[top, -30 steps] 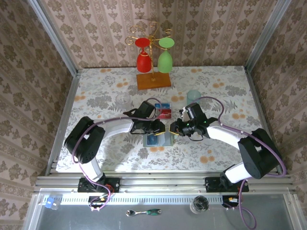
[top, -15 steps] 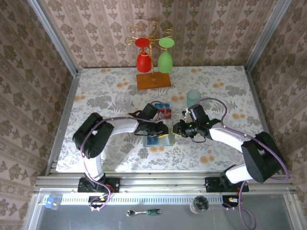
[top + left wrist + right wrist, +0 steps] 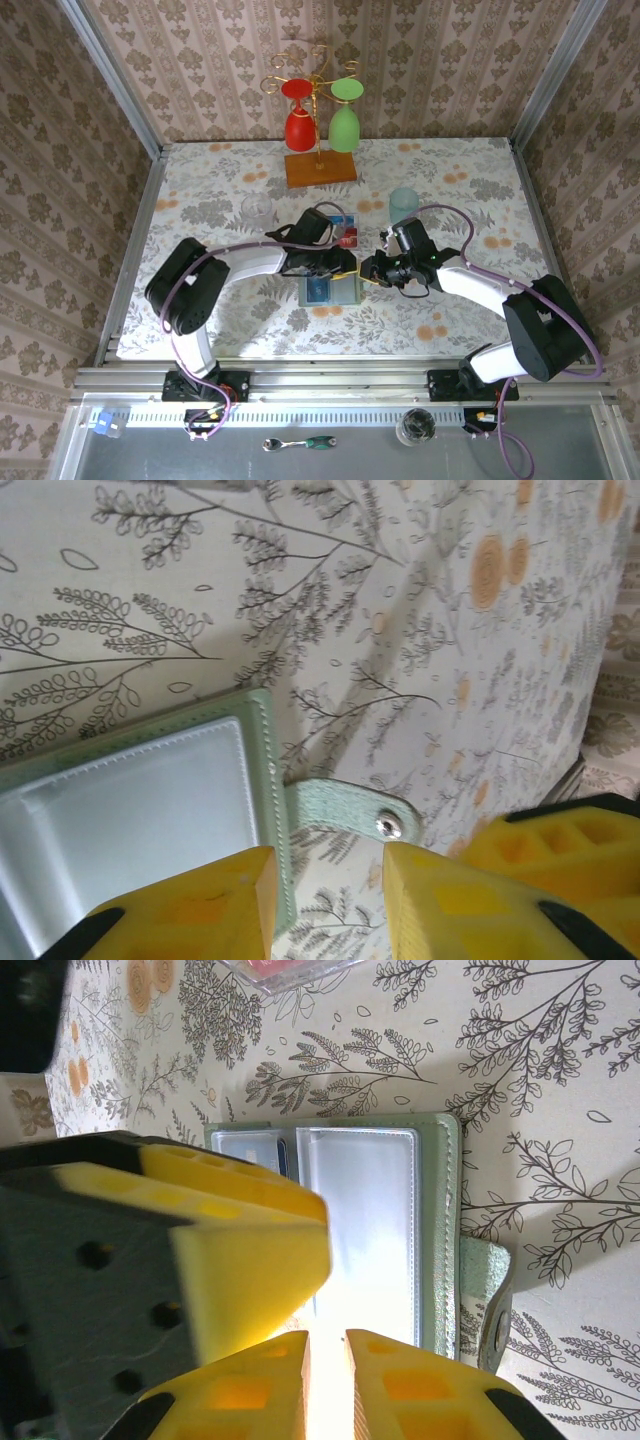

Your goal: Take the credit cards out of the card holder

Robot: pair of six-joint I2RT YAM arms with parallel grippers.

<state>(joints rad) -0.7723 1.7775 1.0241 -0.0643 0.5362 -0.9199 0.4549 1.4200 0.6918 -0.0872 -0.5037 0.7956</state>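
Yellow fingertips crowd the card holder (image 3: 331, 290), which lies open and flat on the floral table (image 3: 450, 310) between the two arms, just on the near side of a clear tray (image 3: 353, 216) where red and blue credit cards (image 3: 347, 236) lie. The left gripper (image 3: 328, 868) hovers with its fingers parted and nothing between them. It straddles the holder's outer edge and its strap tab (image 3: 345, 808) rather than any card, so closing there would likely pinch the strap or the stitched rim and drag the whole wallet. The right gripper (image 3: 328, 1355) is closed to a slit above the holder's pockets, not pinning it. Should that pinch slip, the holder could slide or fold shut as a card is tugged, and a thin, slick card could pop free of the fingers or knock the tray close by. The holder itself is pale sage green with neat stitching, a metal snap (image 3: 388, 826) on the tab, and glossy silvery-blue window pockets that glare under the light. What looks like a blue card (image 3: 320, 291) sits in the pocket on the left of the top view, so the job seems unfinished.
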